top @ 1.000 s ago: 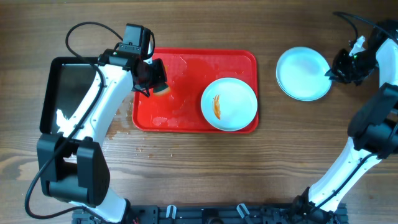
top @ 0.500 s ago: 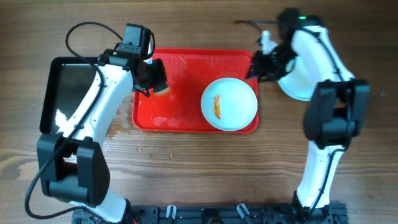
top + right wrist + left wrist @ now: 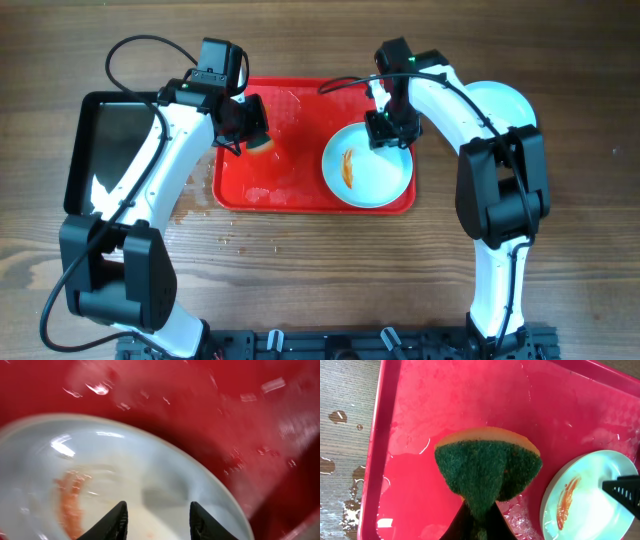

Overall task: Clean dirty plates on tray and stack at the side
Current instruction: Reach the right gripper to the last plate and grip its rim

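A dirty plate with an orange-brown smear lies at the right end of the red tray. It also shows in the left wrist view and the right wrist view. My right gripper is open and empty just above the plate's far rim; its fingertips frame bare plate. My left gripper is shut on a green and orange sponge, held over the tray's wet left end. More white plates lie on the table right of the tray, partly hidden by my right arm.
A black glossy tray sits left of the red tray, under my left arm. Water drops dot the wood by the red tray's left edge. Wet patches shine on the tray floor.
My right arm has swung left from the plates at the far right onto the tray, ending above the dirty plate. My left arm and sponge have not moved.
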Action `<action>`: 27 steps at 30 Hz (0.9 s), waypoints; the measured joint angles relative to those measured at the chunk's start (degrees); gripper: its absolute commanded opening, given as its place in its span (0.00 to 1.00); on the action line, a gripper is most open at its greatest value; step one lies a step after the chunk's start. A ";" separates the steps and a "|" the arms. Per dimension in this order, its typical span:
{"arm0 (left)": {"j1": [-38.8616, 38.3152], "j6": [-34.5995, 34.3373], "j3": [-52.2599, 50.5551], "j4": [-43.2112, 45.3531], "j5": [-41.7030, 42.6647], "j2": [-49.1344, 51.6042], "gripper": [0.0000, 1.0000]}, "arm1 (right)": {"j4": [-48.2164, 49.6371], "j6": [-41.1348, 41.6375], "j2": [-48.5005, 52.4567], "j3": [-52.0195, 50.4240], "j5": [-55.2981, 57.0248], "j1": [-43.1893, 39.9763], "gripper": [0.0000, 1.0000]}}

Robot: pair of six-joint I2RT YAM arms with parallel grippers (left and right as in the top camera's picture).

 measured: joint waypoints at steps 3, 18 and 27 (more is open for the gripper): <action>0.00 0.02 0.00 -0.15 0.00 0.00 0.04 | -2.05 -0.26 -0.04 5.20 -2.93 0.00 0.52; 0.00 0.02 0.00 -0.26 0.02 0.00 0.04 | 1.31 -9.90 -0.42 0.59 8.72 -1.99 0.39; 0.00 0.02 0.00 -0.24 0.02 0.00 0.04 | 5.55 -5.18 -0.42 -1.92 1.11 -0.24 0.13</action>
